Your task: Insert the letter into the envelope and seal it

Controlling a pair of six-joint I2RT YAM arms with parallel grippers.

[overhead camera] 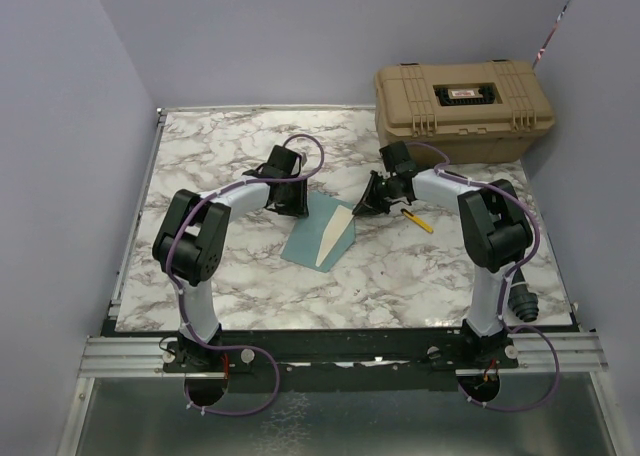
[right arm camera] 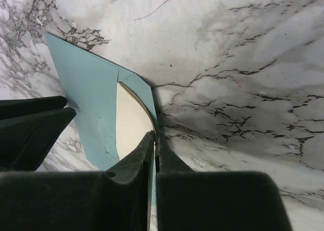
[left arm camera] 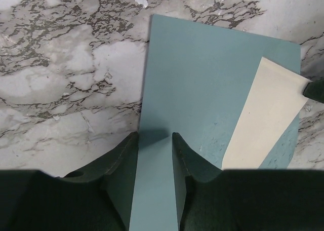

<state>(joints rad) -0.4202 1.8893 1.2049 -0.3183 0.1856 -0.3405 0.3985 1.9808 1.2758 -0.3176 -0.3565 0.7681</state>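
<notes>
The teal envelope [overhead camera: 306, 240] [left arm camera: 202, 79] [right arm camera: 91, 99] lies on the marble table between both arms. A cream strip [overhead camera: 334, 238] [left arm camera: 268, 114] [right arm camera: 130, 124], seemingly the letter's back, shows along its right part with teal on both sides. My left gripper [overhead camera: 291, 206] [left arm camera: 154, 135] is open, its fingertips down on the envelope's left end, and teal paper fills the gap between them. My right gripper [overhead camera: 363, 206] [right arm camera: 154, 135] is shut on the cream strip's right edge, which curves upward. The letter's bordered face is hidden.
A tan hard case [overhead camera: 462, 101] stands at the table's back right corner. A small yellow stick-like object [overhead camera: 418, 220] lies just right of the right gripper. Bare marble [overhead camera: 220, 166] stretches left and in front of the envelope; grey walls close in at the back and sides.
</notes>
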